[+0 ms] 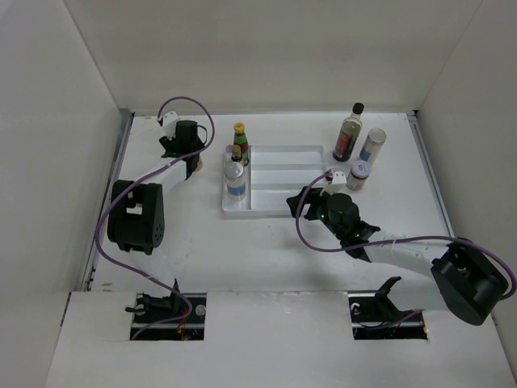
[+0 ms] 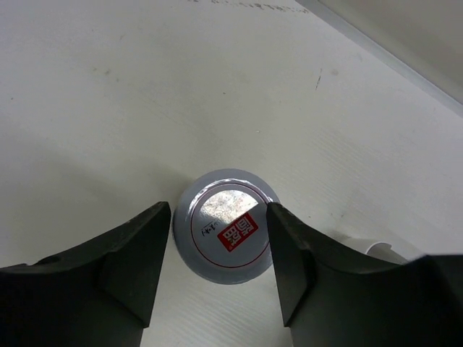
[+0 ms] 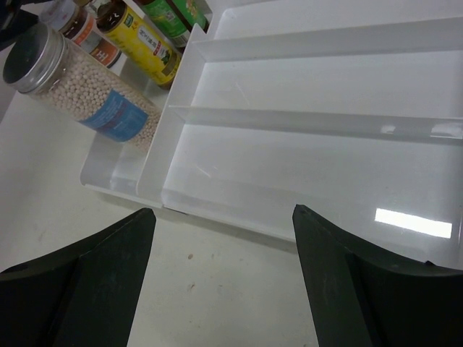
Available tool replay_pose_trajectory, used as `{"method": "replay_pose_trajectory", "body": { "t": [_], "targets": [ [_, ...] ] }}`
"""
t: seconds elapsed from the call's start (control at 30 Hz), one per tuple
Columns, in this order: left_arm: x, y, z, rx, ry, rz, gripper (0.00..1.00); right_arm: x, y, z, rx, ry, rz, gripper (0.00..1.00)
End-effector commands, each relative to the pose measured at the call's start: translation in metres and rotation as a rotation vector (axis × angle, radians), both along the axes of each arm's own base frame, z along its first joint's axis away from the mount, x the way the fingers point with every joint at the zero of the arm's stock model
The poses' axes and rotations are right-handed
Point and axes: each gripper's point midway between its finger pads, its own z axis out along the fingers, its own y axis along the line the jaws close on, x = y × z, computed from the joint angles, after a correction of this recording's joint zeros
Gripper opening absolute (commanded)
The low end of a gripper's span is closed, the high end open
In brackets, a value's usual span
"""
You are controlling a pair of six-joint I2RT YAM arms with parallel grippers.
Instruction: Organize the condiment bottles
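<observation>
The right gripper is poised at the five-o'clock corner of a white divided plastic tray, fingers spread on nothing. A clear blue-labelled bottle and a yellow-capped green-and-red bottle are seen in its nine-o'clock compartment. At ten o'clock a short silver-lidded red-labelled jar is flanked closely by the left gripper; a pinch cannot be confirmed. A tall dark black-capped bottle is grouped with two others at two o'clock.
</observation>
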Motion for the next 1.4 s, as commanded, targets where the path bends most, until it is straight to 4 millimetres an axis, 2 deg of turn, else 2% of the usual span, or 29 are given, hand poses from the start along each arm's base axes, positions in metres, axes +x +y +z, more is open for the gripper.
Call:
{"method": "replay_pose_trajectory", "body": {
  "t": [0.0, 0.13, 0.2, 0.4, 0.53, 0.73, 0.83, 0.93, 1.17, 1.37],
  "targets": [
    [0.007, -0.001, 0.005, -0.013, -0.011, -0.014, 0.55, 0.009, 0.006, 0.024, 0.032, -0.062, -0.009, 0.84],
    [0.006, -0.001, -0.01, -0.015, 0.02, -0.016, 0.71, 0.008, 0.005, 0.029, 0.042, -0.073, -0.009, 0.84],
    [0.004, -0.001, -0.013, -0.016, 0.024, -0.015, 0.74, 0.009, 0.005, 0.026, 0.037, -0.068, -0.011, 0.84],
    [0.001, -0.005, 0.002, -0.018, -0.017, -0.018, 0.74, 0.01, 0.006, 0.025, 0.032, -0.065, -0.01, 0.84],
    [-0.006, -0.005, 0.02, -0.01, -0.071, 0.002, 0.71, 0.009, 0.006, 0.028, 0.036, -0.073, -0.008, 0.84],
    [-0.013, -0.009, 0.041, -0.017, -0.133, 0.005, 0.73, 0.009, 0.008, 0.028, 0.035, -0.072, -0.003, 0.84],
    [-0.011, -0.011, 0.041, -0.017, -0.128, -0.008, 0.75, 0.009, 0.008, 0.026, 0.027, -0.065, -0.003, 0.84],
    [-0.003, -0.015, 0.029, -0.015, -0.085, -0.027, 0.76, 0.009, 0.008, 0.029, 0.034, -0.074, -0.003, 0.84],
    [0.008, -0.015, 0.008, -0.009, -0.031, -0.028, 0.72, 0.009, 0.008, 0.026, 0.028, -0.067, -0.003, 0.84],
    [0.01, -0.011, 0.005, -0.009, -0.028, -0.024, 0.52, 0.009, 0.008, 0.025, 0.027, -0.066, -0.003, 0.84]
  ]
}}
